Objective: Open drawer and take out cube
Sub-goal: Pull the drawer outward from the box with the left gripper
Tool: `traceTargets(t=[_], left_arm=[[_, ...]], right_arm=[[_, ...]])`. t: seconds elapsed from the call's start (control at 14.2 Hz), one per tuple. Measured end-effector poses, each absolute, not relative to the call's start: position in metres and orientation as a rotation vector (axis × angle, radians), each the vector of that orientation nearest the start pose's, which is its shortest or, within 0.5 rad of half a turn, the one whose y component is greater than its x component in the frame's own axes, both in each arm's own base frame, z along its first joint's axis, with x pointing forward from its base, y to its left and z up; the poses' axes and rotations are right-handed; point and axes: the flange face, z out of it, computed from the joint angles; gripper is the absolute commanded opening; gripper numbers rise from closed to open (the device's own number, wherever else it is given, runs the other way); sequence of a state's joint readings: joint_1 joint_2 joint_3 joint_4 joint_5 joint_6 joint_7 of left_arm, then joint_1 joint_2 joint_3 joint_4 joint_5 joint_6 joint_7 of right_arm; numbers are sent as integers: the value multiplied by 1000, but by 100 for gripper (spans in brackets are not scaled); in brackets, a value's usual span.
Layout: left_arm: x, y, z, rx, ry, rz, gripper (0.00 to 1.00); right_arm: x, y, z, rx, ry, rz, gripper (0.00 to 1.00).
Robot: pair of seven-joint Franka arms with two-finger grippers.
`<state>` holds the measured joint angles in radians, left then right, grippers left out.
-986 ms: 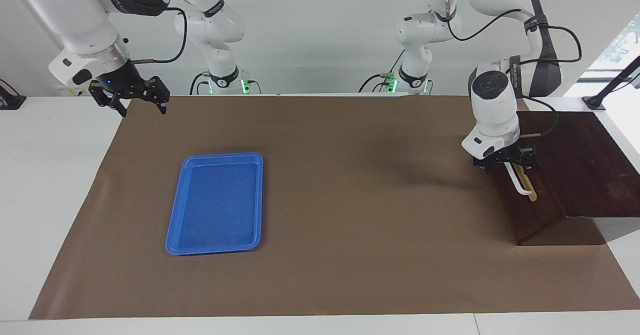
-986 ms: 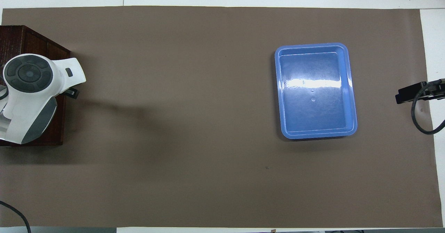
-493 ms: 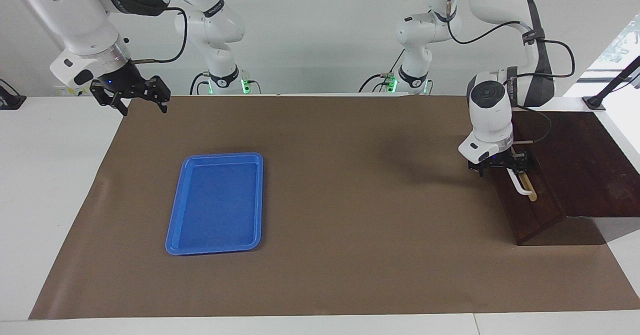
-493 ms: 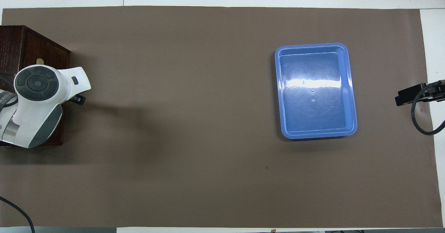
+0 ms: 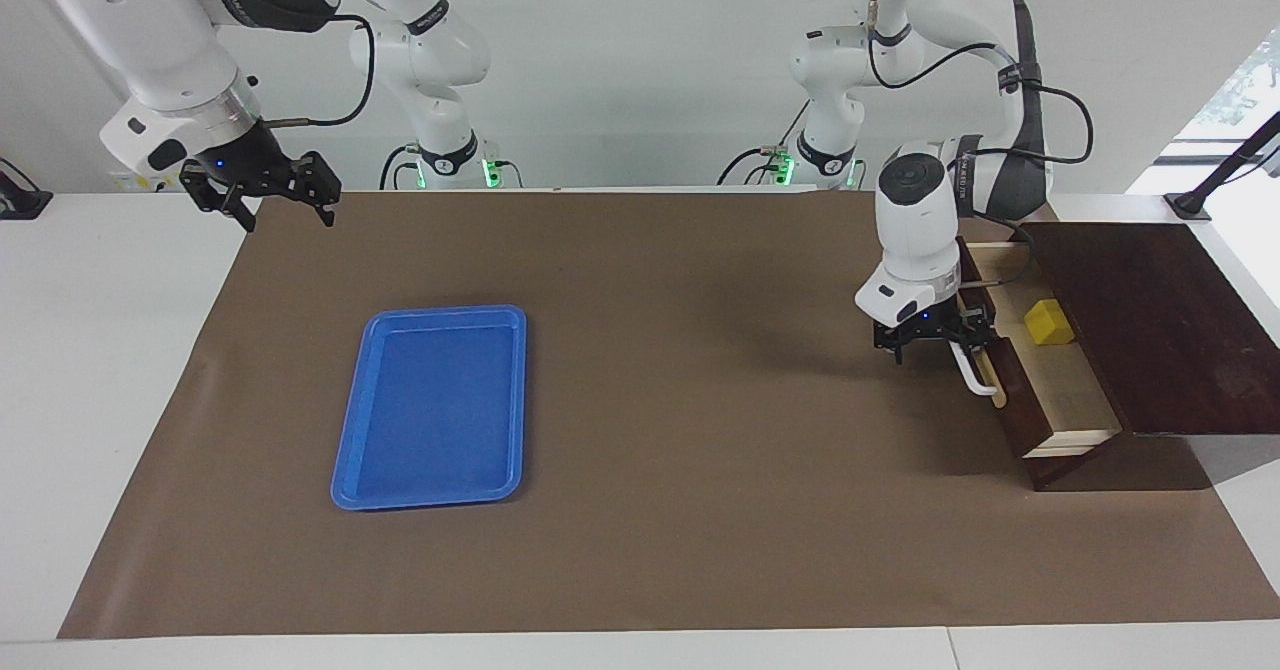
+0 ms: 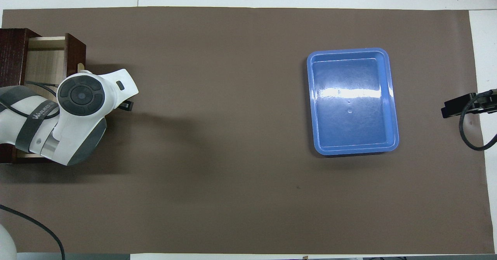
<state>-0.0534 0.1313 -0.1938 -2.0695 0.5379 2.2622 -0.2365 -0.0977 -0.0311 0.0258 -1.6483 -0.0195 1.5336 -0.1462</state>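
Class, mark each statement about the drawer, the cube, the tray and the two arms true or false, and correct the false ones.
1. The drawer is pulled open. True.
2. The yellow cube lies in the blue tray. False: it lies inside the drawer; nothing lies in the tray.
3. The left gripper is at the drawer's white handle. True.
4. The right gripper holds the cube. False: it holds nothing and waits over the table's edge at the right arm's end.
5. The tray stands on the dark wooden box. False: it lies on the brown mat.
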Motion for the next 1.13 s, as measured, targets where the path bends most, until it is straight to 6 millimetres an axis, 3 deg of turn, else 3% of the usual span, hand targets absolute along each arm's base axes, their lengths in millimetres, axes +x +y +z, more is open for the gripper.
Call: traceTargets(t=[0.14,0.99,1.13], left_arm=[[565,-141,378,-2740,454,-236,100],[567,-153,383,-2795,366,-254,100],[571,-153,394,-2795,339,-247,100]], right_arm=[[537,-41,602,-3148,-117,135,100],[537,-41,602,-3148,-117,135,100],[537,-41,602,-3147,-117,138,100]])
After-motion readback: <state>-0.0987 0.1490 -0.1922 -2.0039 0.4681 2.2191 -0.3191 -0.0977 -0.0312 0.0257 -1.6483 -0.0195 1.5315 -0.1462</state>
